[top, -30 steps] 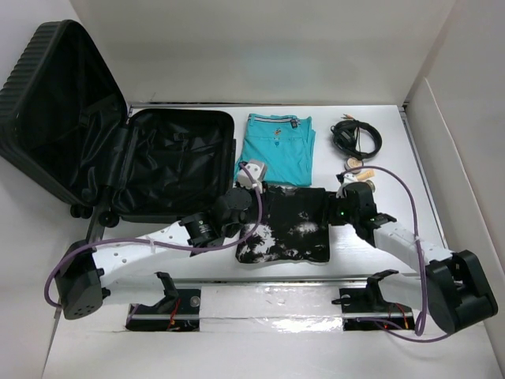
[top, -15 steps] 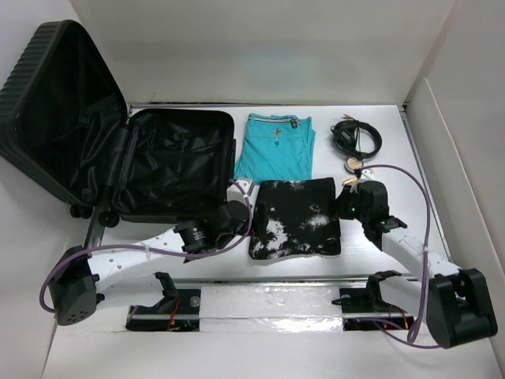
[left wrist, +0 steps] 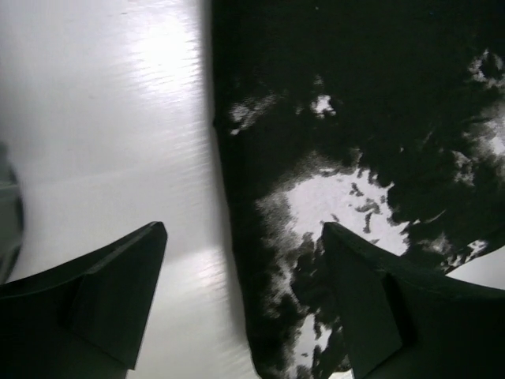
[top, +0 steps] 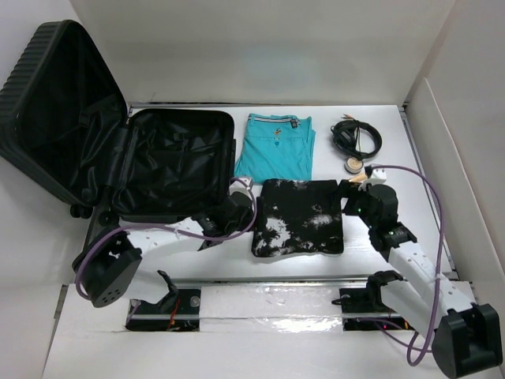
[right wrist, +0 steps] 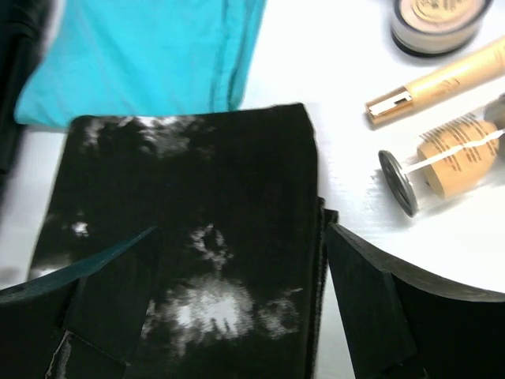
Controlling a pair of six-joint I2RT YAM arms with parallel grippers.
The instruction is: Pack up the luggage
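Observation:
The luggage (top: 170,162), a black ribbed suitcase, lies open at the left with its lid (top: 55,103) leaning up. A folded black-and-white tie-dye shirt (top: 298,217) lies flat on the table to its right. My left gripper (top: 239,188) (left wrist: 245,229) is open low over the shirt's (left wrist: 331,158) left edge, which runs between its fingers (left wrist: 379,308). At the other side, my right gripper (top: 363,181) (right wrist: 241,229) is open over the shirt's (right wrist: 189,221) right part, its right finger (right wrist: 379,308) just outside the folded edge. Neither holds anything.
A folded teal shirt (top: 276,148) (right wrist: 150,55) lies behind the black one. At the back right are black headphones with a cable (top: 357,136), a small round jar (top: 354,165) (right wrist: 434,20), a gold-capped tube (right wrist: 442,79) and a clear bottle lying on its side (right wrist: 442,162). White walls enclose the table.
Both grippers have opened and let go of the black shirt, which now lies a little further right. Both arms have drawn back to its side edges.

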